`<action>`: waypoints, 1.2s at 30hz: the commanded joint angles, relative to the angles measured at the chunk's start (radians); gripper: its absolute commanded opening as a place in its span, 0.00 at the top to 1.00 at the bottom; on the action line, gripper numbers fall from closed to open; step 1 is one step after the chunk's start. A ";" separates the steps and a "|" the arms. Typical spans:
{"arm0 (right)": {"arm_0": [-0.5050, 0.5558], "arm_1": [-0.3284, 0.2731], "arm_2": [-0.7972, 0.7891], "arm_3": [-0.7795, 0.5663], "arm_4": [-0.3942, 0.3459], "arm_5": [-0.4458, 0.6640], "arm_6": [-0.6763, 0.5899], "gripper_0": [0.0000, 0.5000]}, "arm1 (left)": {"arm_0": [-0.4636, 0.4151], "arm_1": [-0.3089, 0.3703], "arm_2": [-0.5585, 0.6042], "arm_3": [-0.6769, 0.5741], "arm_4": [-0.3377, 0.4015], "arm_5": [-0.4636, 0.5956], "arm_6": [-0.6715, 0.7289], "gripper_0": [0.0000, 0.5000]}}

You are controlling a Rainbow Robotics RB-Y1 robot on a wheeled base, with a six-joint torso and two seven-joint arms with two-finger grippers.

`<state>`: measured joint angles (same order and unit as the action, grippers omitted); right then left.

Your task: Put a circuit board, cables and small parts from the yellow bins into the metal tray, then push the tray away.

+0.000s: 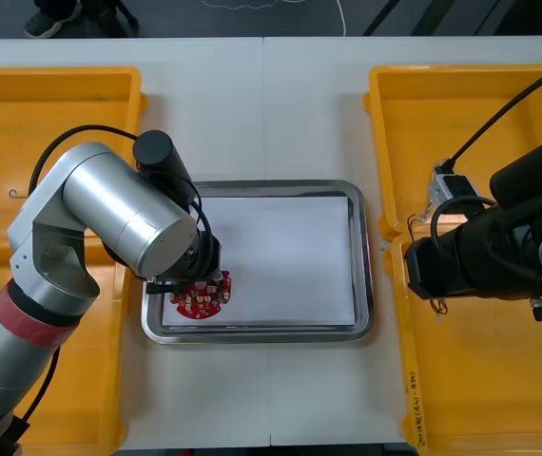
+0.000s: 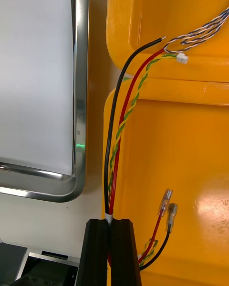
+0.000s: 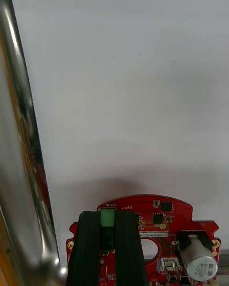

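The light table (image 1: 261, 114) carries everything, with the metal tray (image 1: 364, 285) at its middle. Two yellow bins (image 1: 52, 142) stand to the tray's left and two more to its right. The tray is white inside, with a shiny raised rim.

The left arm reaches in over the tray's left rim. The left gripper (image 3: 108, 219) is over the tray's near left corner, its fingers (image 3: 88, 248) closed tight on a green block (image 3: 107, 215) at the edge of the round red circuit board (image 1: 203, 296). The board sits inside the tray at that near left corner, just beside the left rim. Whether it rests on the white floor or hangs a little above it cannot be told.

The right arm hangs over the bins on the tray's right. The right gripper (image 2: 110, 226) is just off the tray's near right corner, its fingers pinched on a bundle of cables (image 2: 117, 138): one black, one red, and a twisted yellow and green pair. The bundle runs alongside the tray's right rim and crosses the ridge between the two right-hand bins, ending in a small white plug (image 2: 182, 58). A twisted blue and white cable (image 2: 202, 32) lies in the far bin to the tray's right.
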<state>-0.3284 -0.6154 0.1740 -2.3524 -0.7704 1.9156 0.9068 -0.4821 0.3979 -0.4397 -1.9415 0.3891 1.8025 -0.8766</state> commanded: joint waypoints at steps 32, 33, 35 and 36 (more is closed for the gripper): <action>-0.012 -0.021 0.013 -0.031 0.008 0.004 -0.014 1.00 | 0.011 -0.021 0.012 -0.068 -0.055 0.026 -0.071 0.00; -0.012 -0.021 0.013 -0.031 0.008 0.004 -0.014 1.00 | 0.011 -0.021 0.018 -0.077 -0.053 0.037 -0.073 0.00; -0.012 -0.023 0.013 -0.031 0.008 0.004 -0.006 1.00 | 0.011 -0.021 0.044 -0.108 -0.050 0.078 -0.074 0.00; -0.012 -0.023 0.013 -0.030 0.006 0.004 -0.005 1.00 | 0.010 -0.021 0.050 -0.116 -0.049 0.089 -0.076 0.00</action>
<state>-0.3284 -0.6155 0.1740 -2.3524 -0.7693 1.9156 0.9068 -0.4760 0.3978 -0.4389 -1.9887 0.3424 1.8541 -0.8790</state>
